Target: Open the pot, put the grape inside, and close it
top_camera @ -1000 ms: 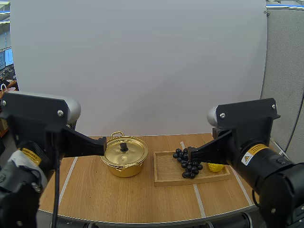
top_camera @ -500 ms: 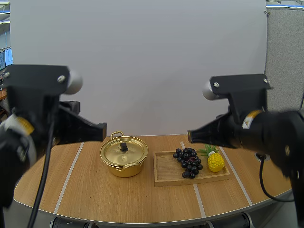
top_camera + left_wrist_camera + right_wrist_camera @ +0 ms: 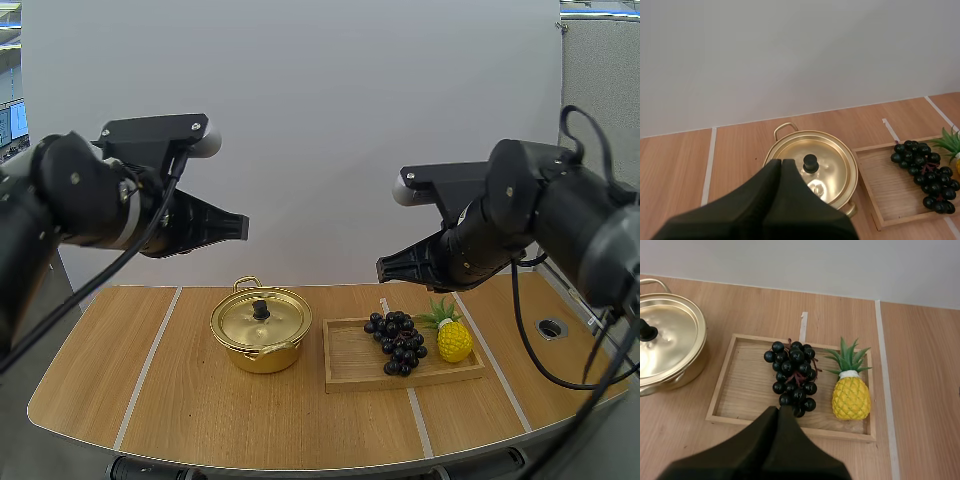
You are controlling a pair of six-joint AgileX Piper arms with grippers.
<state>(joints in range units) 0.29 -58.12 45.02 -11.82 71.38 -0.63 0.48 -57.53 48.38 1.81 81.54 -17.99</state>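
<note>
High view: clenched, empty left end effector (image 3: 242, 228) raised above lidded pot (image 3: 262, 330); clenched, empty right end effector (image 3: 382, 270) above grapes (image 3: 397, 342) on tray (image 3: 350, 362) beside pineapple (image 3: 454, 341).

I see bright, even light; soft shadow under pot (image 3: 262, 348); glare on lid (image 3: 833, 162); high view bows at edges

Light wooden bench (image 3: 190, 410), curved along the near edge, crossed front to back by pale strips (image 3: 147, 365). Carries a golden pot (image 3: 262, 355) left of centre, lid (image 3: 240, 322) on, black knob (image 3: 261, 309) upward, one loop handle (image 3: 246, 284) turned toward the far wall. Holds a shallow wooden tray (image 3: 350, 360) just beside the pot on its right, apart from it, lying over one of the strips. Shows a small round metal-ringed hole (image 3: 549, 327) near the right end, well apart from the tray.
</note>
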